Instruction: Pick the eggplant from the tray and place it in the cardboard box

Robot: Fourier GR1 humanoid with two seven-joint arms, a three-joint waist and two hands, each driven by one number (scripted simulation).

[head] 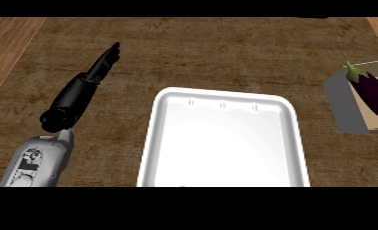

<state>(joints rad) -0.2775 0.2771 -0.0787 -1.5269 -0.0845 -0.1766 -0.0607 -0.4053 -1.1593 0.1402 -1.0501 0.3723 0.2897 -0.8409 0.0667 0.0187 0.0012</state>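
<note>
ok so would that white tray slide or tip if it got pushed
The white tray looks wide, shallow and flat-bottomed, so it would probably slide rather than tip. Nothing lies in it, so it is likely light. Its raised rim suggests stiffness.

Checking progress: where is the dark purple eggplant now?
In the head view, the dark purple eggplant lies at the far right edge, inside the open cardboard box, right of the white rectangular tray.

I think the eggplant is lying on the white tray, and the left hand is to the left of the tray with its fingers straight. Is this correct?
Not quite. In the head view the eggplant is not on the white tray; it lies in the cardboard box at the right edge. The rest holds: the left hand is to the left of the tray, fingers straight.
</note>
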